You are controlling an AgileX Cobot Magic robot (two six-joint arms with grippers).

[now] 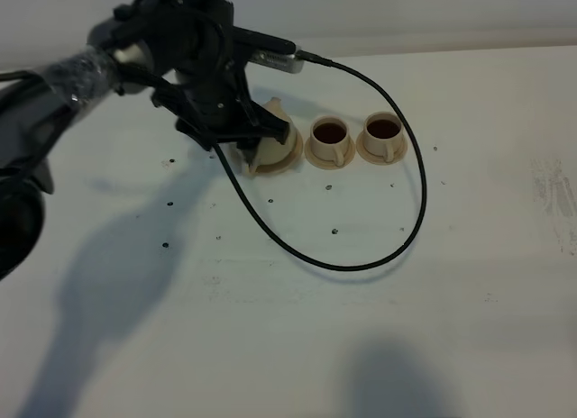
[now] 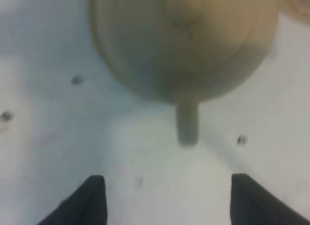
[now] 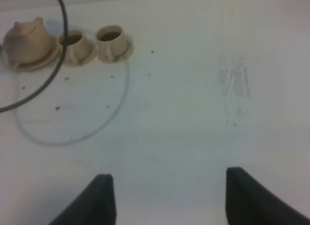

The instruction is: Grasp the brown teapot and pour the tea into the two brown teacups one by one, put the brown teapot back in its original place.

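Brown teapot (image 1: 270,139) back on its wide saucer (image 1: 287,163), just beside two filled teacups (image 1: 331,139). Left pincer (image 2: 164,198) wide, apparently clear of the handle. Right pincer (image 3: 167,196) wide, holding nothing. Risk: retreating arm or trailing cable (image 1: 361,265) snagging crockery, spilling tea.

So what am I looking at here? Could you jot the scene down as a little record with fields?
teapot: brown teapot, lid on, sitting on its wide saucer
cups: two brown teacups, each on a small saucer, both holding dark tea
row order: teapot, then the two cups, side by side on the white table
left gripper: open, just above the teapot's handle, not holding it
right gripper: open, over bare table, away from the tea set
cable: black cable looping across the table in front of the cups
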